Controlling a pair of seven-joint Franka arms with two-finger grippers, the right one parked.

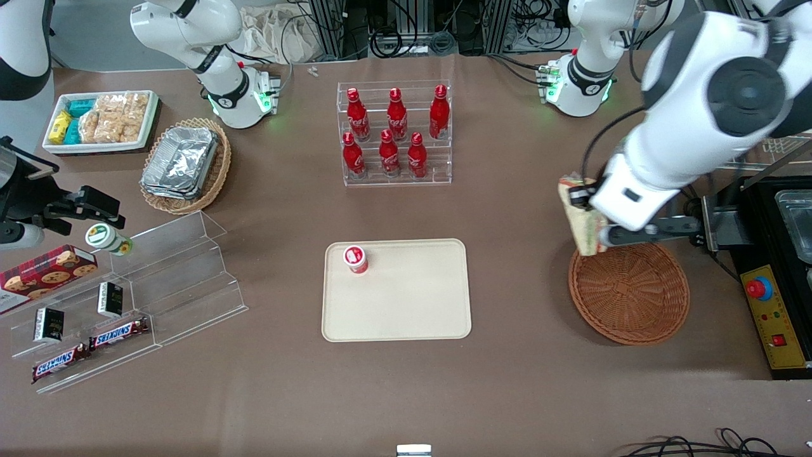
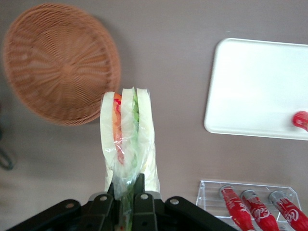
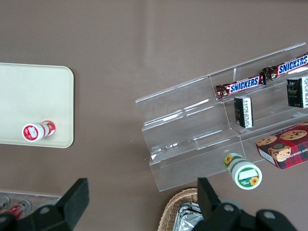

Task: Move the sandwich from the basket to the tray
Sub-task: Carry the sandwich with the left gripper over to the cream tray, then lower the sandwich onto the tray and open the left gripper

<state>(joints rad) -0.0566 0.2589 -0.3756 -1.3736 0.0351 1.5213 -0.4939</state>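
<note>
The gripper [image 2: 127,195] is clamped on one end of the sandwich [image 2: 127,134], which hangs clear of the table with its wrapped layers pointing away from the fingers. The basket [image 1: 629,293] sits just below and nearer the front camera than the gripper, with nothing in it. The tray [image 1: 406,304] lies well off toward the parked arm's end (a small red can [image 1: 356,259] stands in one of its corners). To do the carry well, I would keep height, travel level, and lower over bare tray surface away from the can.
</note>
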